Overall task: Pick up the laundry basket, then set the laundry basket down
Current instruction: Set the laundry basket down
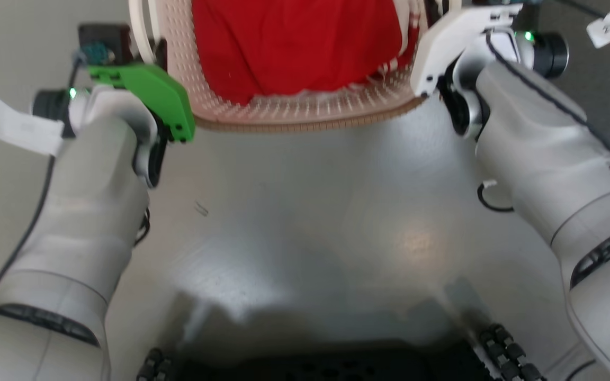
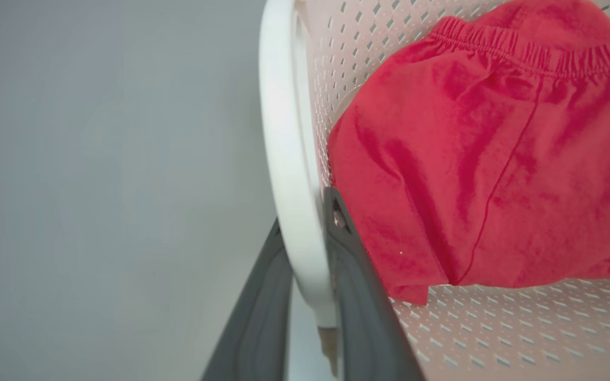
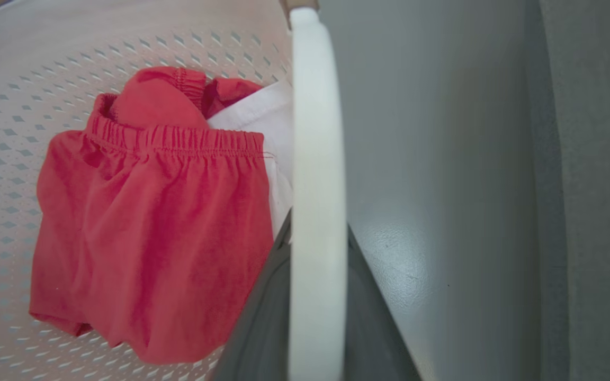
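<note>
The left gripper [image 2: 305, 211] is clamped on the left white handle [image 2: 284, 132] of the laundry basket [image 2: 495, 328], one dark finger on each side of the bar. The bases of the fingers are cut off at the bottom edge of the left wrist view. The right gripper [image 3: 318, 225] grips the right white handle [image 3: 318, 132] the same way, but the bar covers most of both fingers.

The perforated basket wall lies just inward of each gripper. A red garment [image 2: 485, 159] with an elastic waistband is bunched inside, close to the inner fingers. A white cloth [image 3: 262, 116] is tucked behind it on the right gripper's side and is mostly hidden.

The head view is blurred. A green wrist housing [image 1: 151, 95] and a white wrist housing [image 1: 458, 37] cover the fingers there. The basket spans the gap between them, its far half cut off by the top edge. Whether the basket rests on the grey floor [image 1: 305, 211] or hangs above it cannot be told.
</note>
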Controlling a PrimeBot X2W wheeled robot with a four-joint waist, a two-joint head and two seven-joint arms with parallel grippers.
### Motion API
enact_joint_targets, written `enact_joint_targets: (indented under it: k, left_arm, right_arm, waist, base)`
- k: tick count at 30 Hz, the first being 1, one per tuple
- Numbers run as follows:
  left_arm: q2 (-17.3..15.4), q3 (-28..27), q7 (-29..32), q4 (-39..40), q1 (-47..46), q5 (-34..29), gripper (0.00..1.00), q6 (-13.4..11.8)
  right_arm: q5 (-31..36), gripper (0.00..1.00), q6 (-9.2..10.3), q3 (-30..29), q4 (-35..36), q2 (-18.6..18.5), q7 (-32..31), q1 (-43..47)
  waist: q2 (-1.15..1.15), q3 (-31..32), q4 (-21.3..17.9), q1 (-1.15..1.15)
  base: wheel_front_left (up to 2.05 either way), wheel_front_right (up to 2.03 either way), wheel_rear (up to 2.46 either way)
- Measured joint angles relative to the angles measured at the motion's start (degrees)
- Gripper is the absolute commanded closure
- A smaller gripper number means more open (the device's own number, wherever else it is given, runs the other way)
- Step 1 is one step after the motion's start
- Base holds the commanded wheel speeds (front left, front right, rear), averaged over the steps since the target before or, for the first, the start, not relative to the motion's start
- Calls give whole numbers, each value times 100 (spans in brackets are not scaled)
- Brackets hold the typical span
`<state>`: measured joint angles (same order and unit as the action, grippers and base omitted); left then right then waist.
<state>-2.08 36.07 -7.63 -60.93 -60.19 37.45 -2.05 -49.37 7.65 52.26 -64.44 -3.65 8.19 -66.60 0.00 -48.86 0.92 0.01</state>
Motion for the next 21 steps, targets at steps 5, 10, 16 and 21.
enact_joint_targets:
  k: [5,10,16,21]
  left_arm:
    - [-46,-7,-7,3,-307,-43,100,1]
    - [-46,0,-129,1,-495,-63,100,1]
    - [-37,13,-300,-45,-550,-101,100,8]
    - [-43,11,-433,-42,-767,-158,100,31]
  right_arm:
    - [3,100,0,-2,-13,-4,37,-283]
    - [63,100,0,-14,-91,-9,162,-484]
    - [90,100,0,-3,-145,-9,250,-517]
    - [89,100,0,-1,-147,-38,337,-620]
  waist:
    - [0,-374,10,0]
    - [0,-737,17,0]
    - [0,-1048,33,-1]
    - [0,-1186,46,-1]
  base:
    - [0,0,0]
    - [0,0,0]
    - [0,0,0]
    - [0,0,0]
